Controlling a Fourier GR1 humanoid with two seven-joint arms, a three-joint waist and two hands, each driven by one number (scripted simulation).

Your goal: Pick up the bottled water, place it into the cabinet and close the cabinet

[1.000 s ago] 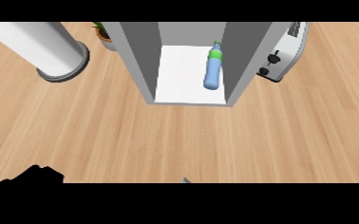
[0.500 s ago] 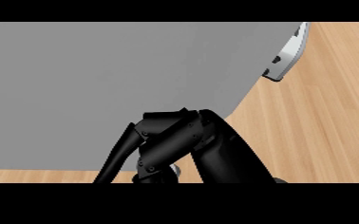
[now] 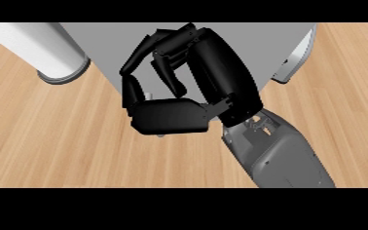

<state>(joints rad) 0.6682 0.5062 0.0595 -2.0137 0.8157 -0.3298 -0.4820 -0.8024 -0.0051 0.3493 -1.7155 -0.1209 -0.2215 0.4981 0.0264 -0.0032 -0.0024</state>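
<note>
- Fingers [image 3: 147, 58] of the right hand [image 3: 191, 85] are curled inward over the grey cabinet [image 3: 108, 44], thumb tucked beneath; nothing but a bit of the door's pale handle, by the fingertips, shows inside that curl, so I judge it closed on nothing, probably set against the cabinet's door.
- Bottled water does not show anywhere; the hand and the grey cabinet face cover the spot where it would lie, so whether it sits inside cannot be told.
- Left hand is out of view.
- Risk, as a judgement: if the door is not fully closed, bent fingers could snag its edge and tug it back open as the arm pulls away.
- White cylinder [image 3: 39, 46], perhaps a paper towel roll, stands just left of the cabinet on the wooden counter [image 3: 64, 136].
- Pale appliance [image 3: 295, 58] at the cabinet's right side sits close to the forearm [image 3: 280, 151], leaving little room to swing that way.
</note>
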